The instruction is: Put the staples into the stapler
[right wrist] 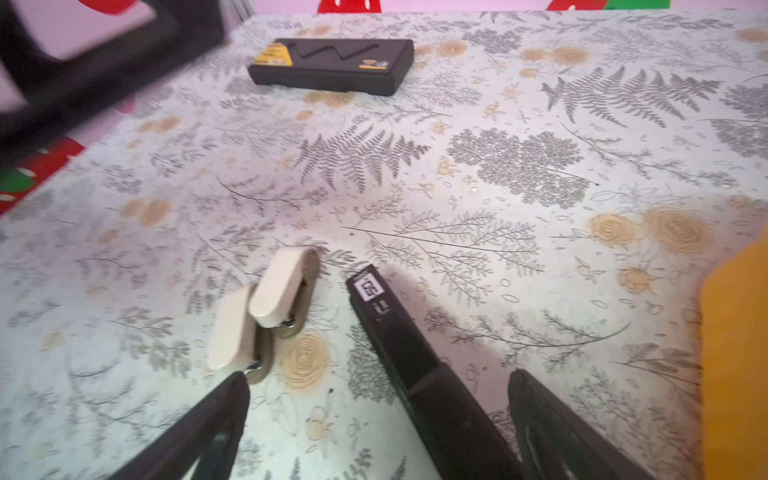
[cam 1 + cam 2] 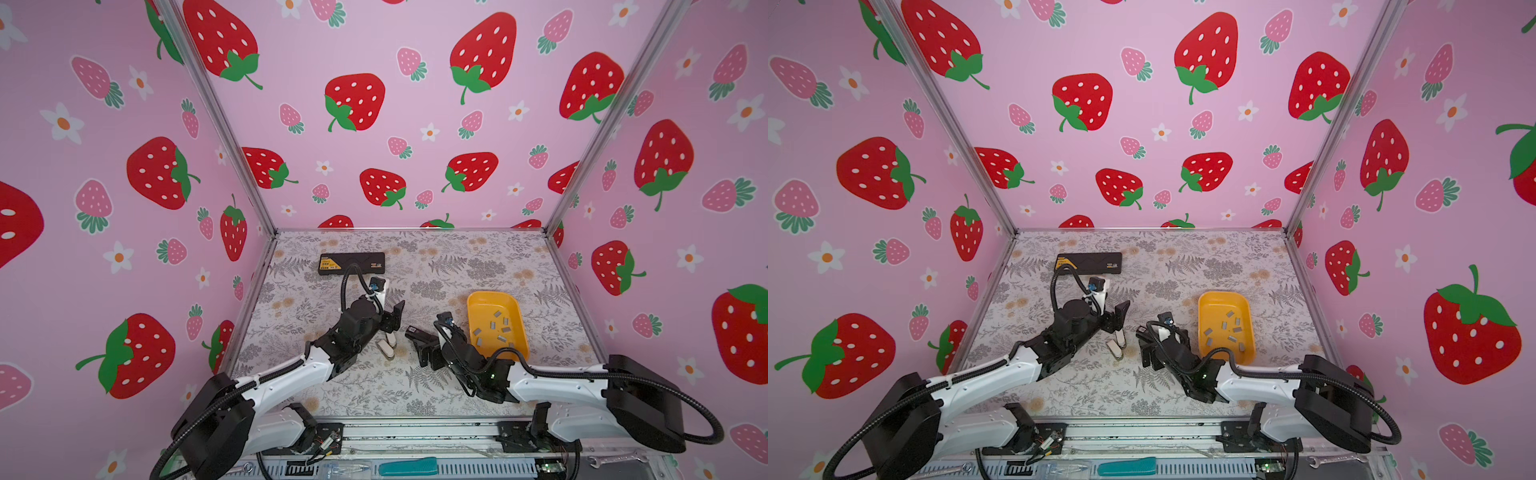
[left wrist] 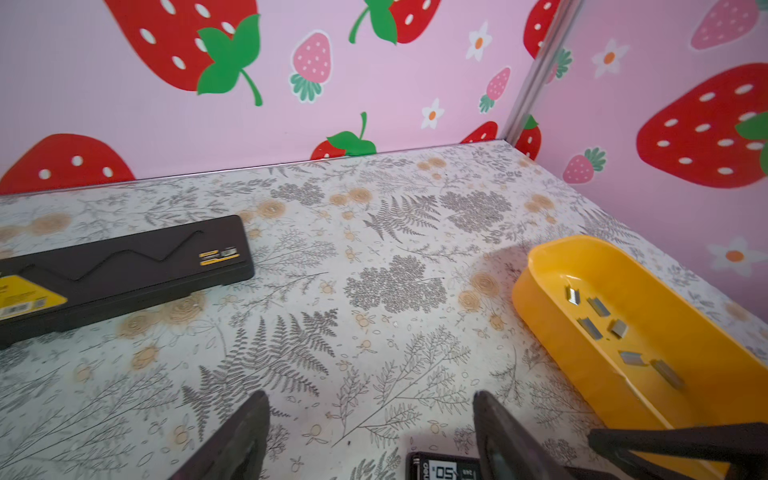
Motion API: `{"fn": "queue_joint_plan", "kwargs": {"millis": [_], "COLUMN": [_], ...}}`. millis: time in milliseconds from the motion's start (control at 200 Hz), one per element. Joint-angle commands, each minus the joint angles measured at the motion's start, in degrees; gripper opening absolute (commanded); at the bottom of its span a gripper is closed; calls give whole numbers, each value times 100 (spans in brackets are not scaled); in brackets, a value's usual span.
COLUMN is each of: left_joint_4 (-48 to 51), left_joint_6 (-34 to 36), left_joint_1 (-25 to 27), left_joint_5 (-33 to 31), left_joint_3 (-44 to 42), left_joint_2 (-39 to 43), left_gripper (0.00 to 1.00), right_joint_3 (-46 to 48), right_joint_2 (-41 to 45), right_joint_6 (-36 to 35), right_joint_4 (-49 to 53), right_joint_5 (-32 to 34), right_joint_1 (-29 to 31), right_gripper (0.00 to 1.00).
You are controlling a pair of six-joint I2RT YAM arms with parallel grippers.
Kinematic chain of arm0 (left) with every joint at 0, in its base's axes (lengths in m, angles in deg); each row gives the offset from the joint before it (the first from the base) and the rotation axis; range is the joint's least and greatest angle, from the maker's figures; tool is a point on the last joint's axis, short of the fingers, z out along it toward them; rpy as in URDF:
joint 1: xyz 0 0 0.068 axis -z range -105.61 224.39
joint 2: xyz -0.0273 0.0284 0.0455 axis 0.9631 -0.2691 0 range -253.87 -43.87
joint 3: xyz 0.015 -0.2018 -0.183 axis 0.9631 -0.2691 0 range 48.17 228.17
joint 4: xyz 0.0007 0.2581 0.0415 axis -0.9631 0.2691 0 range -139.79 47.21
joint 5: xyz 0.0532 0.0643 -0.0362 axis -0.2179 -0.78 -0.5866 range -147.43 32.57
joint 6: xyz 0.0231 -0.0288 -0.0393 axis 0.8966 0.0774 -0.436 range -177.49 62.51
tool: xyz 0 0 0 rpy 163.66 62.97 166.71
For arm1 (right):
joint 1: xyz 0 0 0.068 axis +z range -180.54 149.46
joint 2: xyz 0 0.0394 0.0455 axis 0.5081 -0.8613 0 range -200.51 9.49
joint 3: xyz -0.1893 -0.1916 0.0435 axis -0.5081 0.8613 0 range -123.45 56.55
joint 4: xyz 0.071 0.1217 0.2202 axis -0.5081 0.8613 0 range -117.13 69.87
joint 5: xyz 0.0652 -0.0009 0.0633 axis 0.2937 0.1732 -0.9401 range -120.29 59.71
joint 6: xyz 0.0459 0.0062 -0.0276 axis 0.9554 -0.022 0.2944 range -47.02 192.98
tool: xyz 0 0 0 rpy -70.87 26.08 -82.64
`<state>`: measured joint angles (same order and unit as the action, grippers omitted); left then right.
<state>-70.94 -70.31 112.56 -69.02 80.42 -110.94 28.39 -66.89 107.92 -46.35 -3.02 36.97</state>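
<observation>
Right wrist view shows the right gripper (image 1: 378, 376) spread astride a black stapler (image 1: 388, 332) on the fern-printed desk (image 1: 519, 104). Left gripper (image 3: 370, 395) spread, empty. Staples (image 2: 494, 326) lie in a yellow tray (image 2: 478, 297); pink strawberry walls (image 2: 374, 137) enclose 3 sides.

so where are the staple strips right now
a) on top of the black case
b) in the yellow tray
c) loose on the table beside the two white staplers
B: in both top views the grey staple strips lie scattered on the floor of the yellow tray.
</observation>
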Motion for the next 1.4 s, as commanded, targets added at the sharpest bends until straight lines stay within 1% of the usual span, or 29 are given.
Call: {"fn": "queue_joint_plan", "kwargs": {"millis": [0,70,170,230,355,405,535,570,580,615,670,790,845,870,895,975,1085,1151,1216,1301,1396], "left_joint_4": [736,864,1042,1128,1261,1314,1416,1469,1483,1567,1641,1909,2000,2017,2046,2168,2236,2265,2275,2305,2183], "left_joint_6": [-438,-529,-602,-616,-650,-647,-667,-687,-693,-719,-746,-820,-867,-913,-967,-1175,-1334,-1350,-1341,-1405,-1395], "left_joint_1": [-346,-593,-870,-1004,-1167,-1196,-1276,-1302,-1310,-1342,-1371,-1442,-1465,-1478,-1490,-1537,-1558,-1576,-1568,-1572,-1578], "left_joint_5": [-155,-33,44,129,217,229,237,237,237,222,160,-198,-461,-584,-709,-969,-1178,-1124,-977,-915,-1008], "left_joint_3": [-150,-255,-357,-398,-439,-439,-439,-422,-408,-387,-385,-427,-492,-526,-564,-631,-666,-650,-641,-595,-623], "left_joint_2": [335,555,814,941,1170,1256,1430,1474,1487,1545,1647,1936,2090,2153,2219,2402,2609,2683,2751,2868,2966], "left_gripper": [80,80,82,82,83,83,84,84,84,84,84,85,88,90,91,95,98,100,99,99,99], "right_joint_3": [-153,-234,-359,-439,-560,-624,-840,-881,-896,-926,-1002,-1178,-1261,-1303,-1341,-1425,-1613,-1715,-1719,-1759,-1843], "right_joint_2": [-421,-700,-1028,-1173,-1376,-1454,-1665,-1723,-1745,-1802,-1904,-2120,-2161,-2157,-2126,-1918,-1443,-1068,-619,42,780], "right_joint_6": [152,128,125,129,185,251,528,653,685,796,944,1207,1266,1258,1231,1116,963,930,877,821,687], "right_joint_4": [686,666,622,583,482,496,653,690,691,700,721,731,721,703,691,648,928,1256,1488,1854,2296], "right_joint_5": [-209,-398,-455,-478,-494,-434,-141,-62,-48,-14,49,99,80,69,48,-17,-1,161,298,317,713], "right_joint_1": [-206,-260,-273,-273,-273,-279,-320,-346,-355,-386,-419,-431,-431,-429,-422,-380,-343,-342,-389,-638,-1053], "right_gripper": [100,98,92,86,70,65,54,52,50,46,44,45,50,51,57,66,74,78,79,79,79]}}
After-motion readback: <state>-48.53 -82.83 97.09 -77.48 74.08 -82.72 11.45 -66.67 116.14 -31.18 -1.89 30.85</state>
